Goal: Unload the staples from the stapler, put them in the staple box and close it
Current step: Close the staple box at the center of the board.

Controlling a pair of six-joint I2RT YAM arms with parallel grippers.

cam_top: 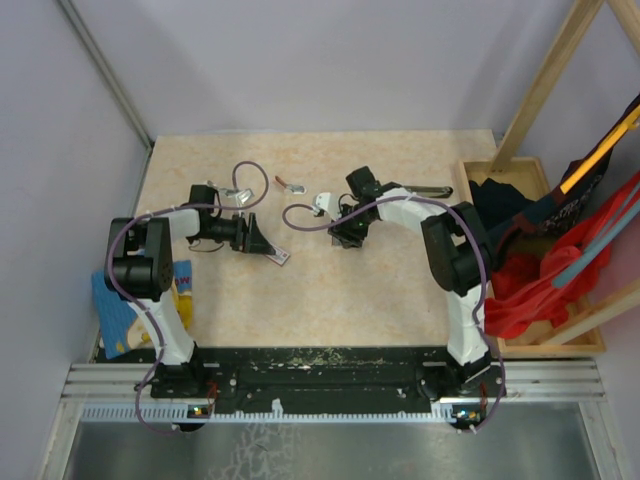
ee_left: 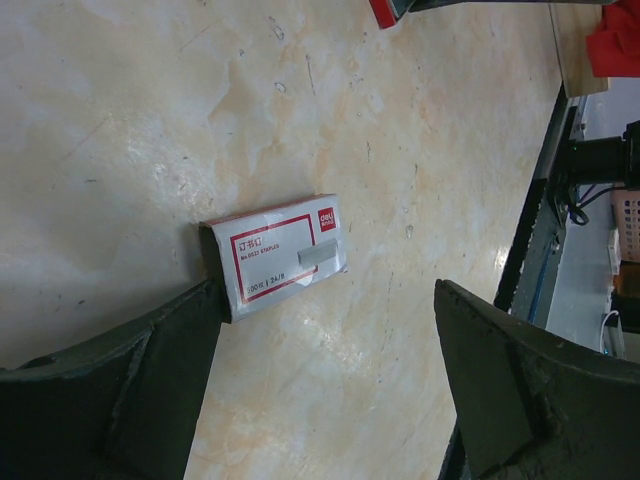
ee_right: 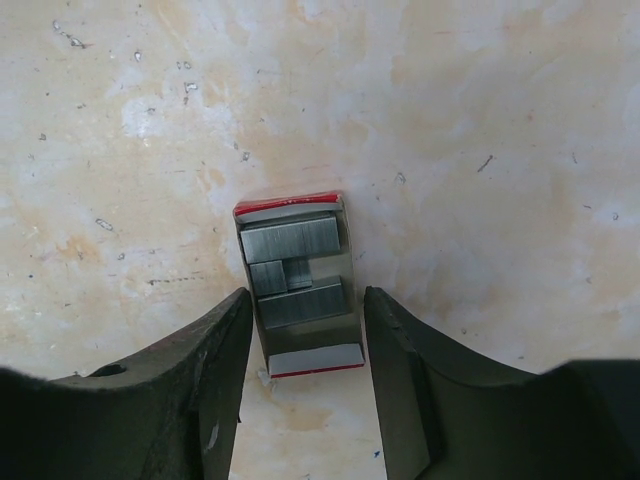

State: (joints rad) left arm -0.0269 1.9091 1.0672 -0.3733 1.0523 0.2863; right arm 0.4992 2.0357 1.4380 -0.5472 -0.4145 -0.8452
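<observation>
Several grey staple strips [ee_right: 293, 240] lie in a small open white tray with red ends [ee_right: 310, 358]. My right gripper [ee_right: 306, 295] is open, its fingers either side of the tray's near end, not gripping it. In the top view it [cam_top: 345, 238] sits at the table's middle. A slim dark object that looks like the stapler [cam_top: 432, 190] lies behind the right arm, partly hidden. My left gripper [ee_left: 328, 300] is open and empty. A white red-framed staple box sleeve [ee_left: 280, 255] lies flat, touching the left fingertip [ee_left: 205, 305]; the sleeve also shows in the top view [cam_top: 279, 255].
Small silver clip-like pieces [cam_top: 235, 195] and a tiny reddish bit [cam_top: 295, 185] lie at the back. A wooden crate [cam_top: 530, 345] of cloth stands at the right edge. Blue and yellow items [cam_top: 120, 300] lie off the left edge. The table's front rail [ee_left: 540, 230] is near.
</observation>
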